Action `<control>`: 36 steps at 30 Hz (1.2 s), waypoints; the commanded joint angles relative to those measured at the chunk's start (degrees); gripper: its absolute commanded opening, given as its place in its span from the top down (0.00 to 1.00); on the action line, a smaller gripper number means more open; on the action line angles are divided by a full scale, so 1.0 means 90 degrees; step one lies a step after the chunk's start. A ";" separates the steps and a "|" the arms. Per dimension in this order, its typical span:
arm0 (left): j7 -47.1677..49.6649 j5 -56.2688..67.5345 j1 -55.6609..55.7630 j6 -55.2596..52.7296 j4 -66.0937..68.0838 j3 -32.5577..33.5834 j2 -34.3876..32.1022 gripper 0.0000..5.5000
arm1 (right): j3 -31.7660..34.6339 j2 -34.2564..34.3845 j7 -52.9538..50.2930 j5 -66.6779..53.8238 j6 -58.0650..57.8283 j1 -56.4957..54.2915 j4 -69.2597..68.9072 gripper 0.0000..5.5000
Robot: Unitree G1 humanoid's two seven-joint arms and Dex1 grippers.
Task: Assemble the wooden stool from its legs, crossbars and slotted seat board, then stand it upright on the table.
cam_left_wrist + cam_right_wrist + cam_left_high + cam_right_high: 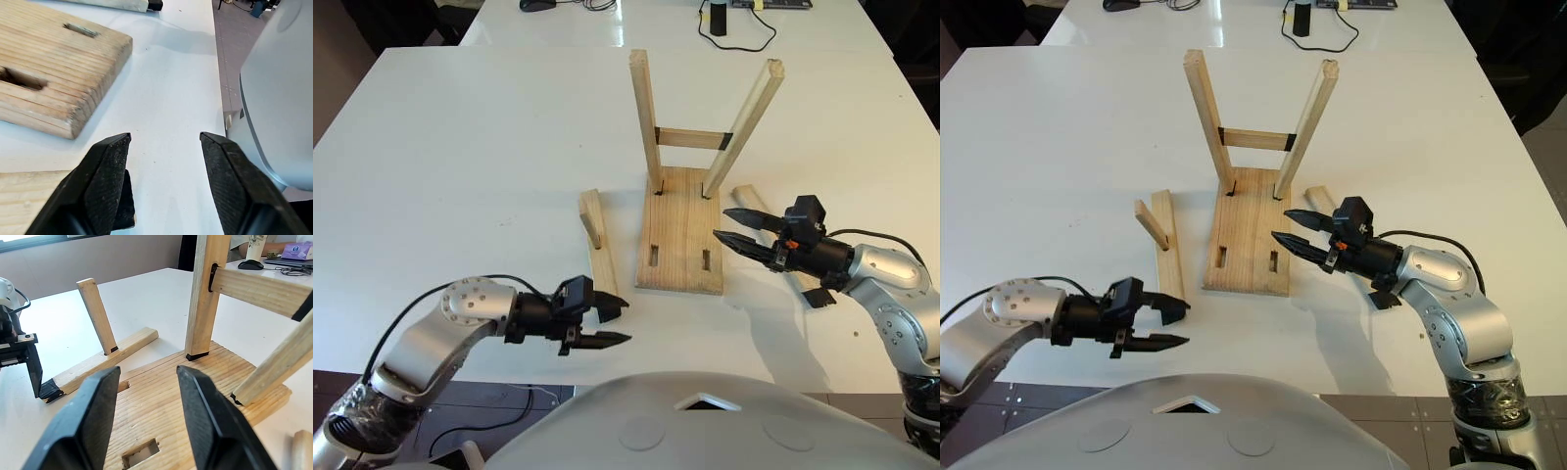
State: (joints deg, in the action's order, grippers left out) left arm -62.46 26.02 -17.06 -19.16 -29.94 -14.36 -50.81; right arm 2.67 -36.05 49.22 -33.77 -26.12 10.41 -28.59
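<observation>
The seat board (680,230) is laid flat in the middle of the white counter (460,147). 2 legs (646,117) are set upright in its far end and joined by a crossbar (690,138); the right one of them is clearly tilted. The 2 near slots (654,256) are not yet filled. A loose leg (603,264) with a short stub (98,316) standing on it lies just beside the board on the left. A second loose leg (749,199) lies on the right, partly hidden under the right arm.

The left gripper (625,321) is held low near the close end of the loose leg, its jaws released and nothing between them. The right gripper (721,222) is held above the right edge of the board, its jaws also spread and empty.

It is judged that the tilted leg could be pushed out of its seat if the board is bumped by the right arm. The loose leg could also swing or slip if it is taken too near its end, and then the slot would be missed.

The counter is smooth and glossy, so the board may be expected to slide when it is pressed. Behind it, a second counter (558,24) carries a mouse (537,5) and a cable (734,39).
</observation>
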 commanded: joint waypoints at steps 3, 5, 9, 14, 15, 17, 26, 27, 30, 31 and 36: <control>-0.0077 -0.0935 0.0233 0.0972 0.1113 0.0313 -0.0248 0.52 | 0.0026 0.0029 -0.0107 0.0062 0.0095 0.0189 -0.0154 0.61; -0.0301 -0.1134 0.0422 0.1400 0.1519 0.0603 -0.0559 0.52 | -0.0032 0.0074 -0.0187 0.0139 0.0162 0.0279 -0.0168 0.61; -0.0868 -0.1013 0.0787 0.1778 0.2005 0.1196 -0.1071 0.52 | -0.0175 0.0192 -0.0341 0.0281 0.0285 0.0480 -0.0254 0.61; -0.0582 -0.0138 0.1917 0.0699 0.2254 0.1926 -0.0830 0.52 | -0.0136 0.0277 -0.0475 0.0344 0.0360 0.0701 -0.0373 0.61; -0.0381 -0.0147 0.2079 0.0492 0.2246 0.1926 -0.0725 0.52 | -0.0130 0.0273 -0.0487 0.0347 0.0377 0.0721 -0.0371 0.61; -0.0051 -0.0361 0.2171 0.0201 0.2162 0.1765 -0.0584 0.52 | -0.0140 0.0263 -0.0509 0.0361 0.0396 0.0736 -0.0369 0.61; 0.1625 -0.0410 0.1529 -0.1980 0.1140 0.1322 0.0200 0.43 | -0.0214 0.0187 -0.0471 0.0567 0.0491 0.0683 -0.0215 0.61; 0.1840 -0.0417 0.1583 -0.2061 0.1108 0.1351 0.0367 0.43 | -0.0230 0.0214 -0.0487 0.0581 0.0502 0.0672 -0.0190 0.61; 0.2267 -0.0423 0.1705 -0.2259 0.0893 0.1449 0.0653 0.43 | -0.0297 0.0278 -0.0523 0.0598 0.0514 0.0683 -0.0197 0.61; 0.2373 -0.0484 0.1682 -0.2383 0.0828 0.1413 0.0653 0.43 | -0.0322 0.0286 -0.0521 0.0614 0.0525 0.0685 -0.0192 0.61; 0.2762 -0.0859 0.1574 -0.2762 0.0984 0.1028 0.0781 0.43 | -0.0331 0.0346 -0.0594 0.0672 0.0588 0.0740 -0.0179 0.61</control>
State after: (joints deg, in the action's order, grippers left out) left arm -39.03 19.83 -2.84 -43.00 -22.05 -4.30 -44.45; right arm -0.10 -33.17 44.28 -28.50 -21.24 16.99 -30.31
